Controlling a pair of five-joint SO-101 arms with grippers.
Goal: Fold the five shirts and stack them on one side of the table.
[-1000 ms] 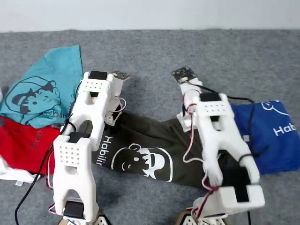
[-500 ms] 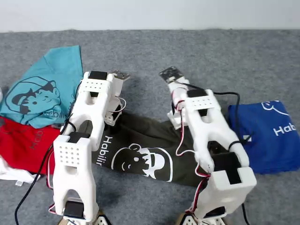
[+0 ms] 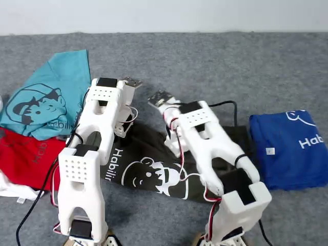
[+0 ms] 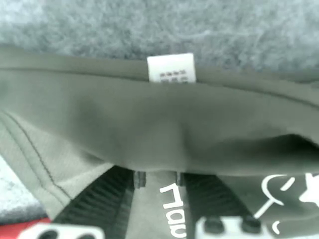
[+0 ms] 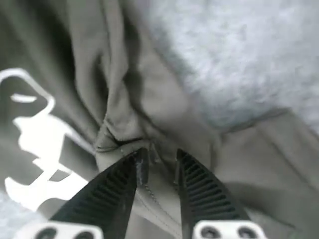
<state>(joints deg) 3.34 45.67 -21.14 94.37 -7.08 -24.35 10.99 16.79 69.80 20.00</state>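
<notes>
Right gripper (image 5: 160,162) now farther left, clamped on a fold of the olive shirt (image 3: 146,143), left gripper (image 4: 158,179) pinching its edge

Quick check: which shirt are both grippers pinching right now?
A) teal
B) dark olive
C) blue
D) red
B: the left gripper and the right gripper each have a fold of the dark olive shirt clamped between their fingers.

Grey fuzzy table covering (image 3: 246,61) under everything, seen close in both wrist views. White wall (image 3: 164,15): plain strip along covering's far edge.
</notes>
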